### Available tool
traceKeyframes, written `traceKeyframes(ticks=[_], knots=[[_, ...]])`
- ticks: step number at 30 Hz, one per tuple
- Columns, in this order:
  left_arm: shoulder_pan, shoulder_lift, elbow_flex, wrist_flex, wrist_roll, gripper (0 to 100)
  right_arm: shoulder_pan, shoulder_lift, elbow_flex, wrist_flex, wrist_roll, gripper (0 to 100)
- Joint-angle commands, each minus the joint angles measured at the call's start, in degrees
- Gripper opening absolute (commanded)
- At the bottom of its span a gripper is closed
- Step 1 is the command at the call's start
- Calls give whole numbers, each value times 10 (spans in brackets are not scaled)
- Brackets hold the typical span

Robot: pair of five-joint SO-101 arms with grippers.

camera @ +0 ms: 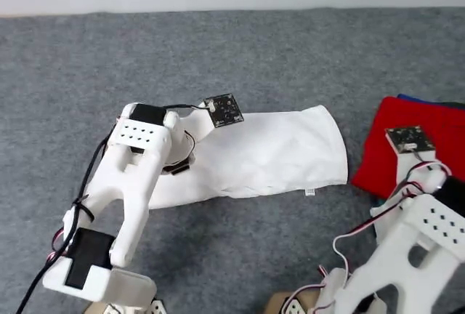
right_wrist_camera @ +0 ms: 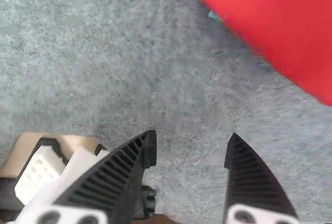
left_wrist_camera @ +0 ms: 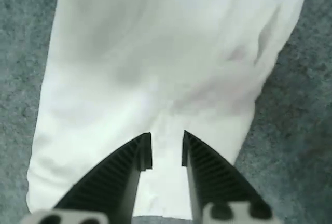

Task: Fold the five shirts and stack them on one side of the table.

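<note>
The white shirt [camera: 269,150] lies mid-scene on the tabletop [camera: 218,52]. It looks soft, light and limp, so it is probably best pinched at its left edge, under the narrowly parted left gripper [left_wrist_camera: 166,151]. The right gripper [right_wrist_camera: 189,151] hangs spread beside the red shirt [camera: 407,147].

The shirt [camera: 269,150] lies mid-table [camera: 218,59], with the stack [camera: 374,158] to its right.

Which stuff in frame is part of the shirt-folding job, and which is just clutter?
Job:
white shirt, under the left gripper
red shirt, blue cloth edge beneath it
right gripper, open, near the red shirt

Lying about:
tan board
grey table cover
</note>
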Motion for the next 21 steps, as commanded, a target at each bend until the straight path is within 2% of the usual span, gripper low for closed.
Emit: traceKeyframes(ticks=[1, 6, 11, 16, 21], knots=[[-4, -3, -22, -28, -3, 119, 3, -15, 2, 4, 4, 231], [-14, -4, -25, -26, -15, 120, 2, -15, 3, 4, 4, 231], [-9, -8, -25, 72, -47, 110, 2, -15, 3, 4, 4, 231], [-10, -2, -11, 129, -69, 48, 2, -15, 3, 0, 4, 231], [-11, -1, 57, 76, -71, 47, 1, -15, 3, -2, 5, 231]])
